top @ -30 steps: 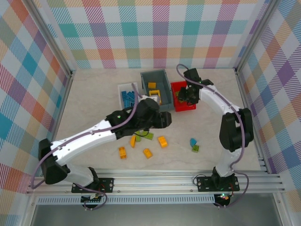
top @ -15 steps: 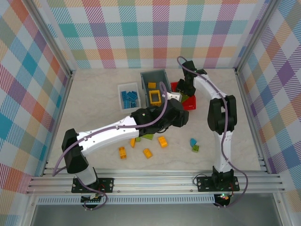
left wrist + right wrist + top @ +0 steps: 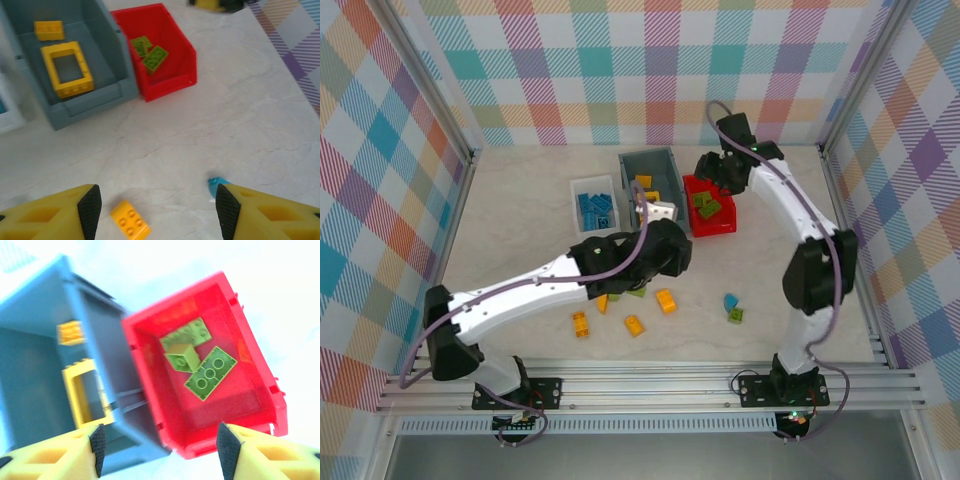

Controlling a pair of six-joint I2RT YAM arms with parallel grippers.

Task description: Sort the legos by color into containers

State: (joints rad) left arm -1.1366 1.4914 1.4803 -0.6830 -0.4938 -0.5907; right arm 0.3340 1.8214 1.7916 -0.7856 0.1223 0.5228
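Both pincers spread, nothing held. The left gripper (image 3: pixel 155 212) hangs over mid-table (image 3: pixel 520 250), with a loose yellow brick (image 3: pixel 130 225) just below its gap. The right gripper (image 3: pixel 157 447) sits above the red bin (image 3: pixel 167 87) at 1 o'clock, three green bricks (image 3: pixel 210 372) inside.

The grey bin (image 3: pixel 90 107) at 12 holds the yellow frame (image 3: pixel 75 89) and another yellow. The white tray (image 3: pixel 575 190) at 11 has the blue bricks (image 3: pixel 597 208).

Unsorted: other yellow bricks (image 3: pixel 634 324) and two green ones at 6, and a blue piece (image 3: pixel 730 299) just beside a small green at 4.

My read: the bricks are light, rigid and not fragile, but glossy, so a skewed pinch could squirt them out. Take them across the two flat sides, low and square, off the studs.
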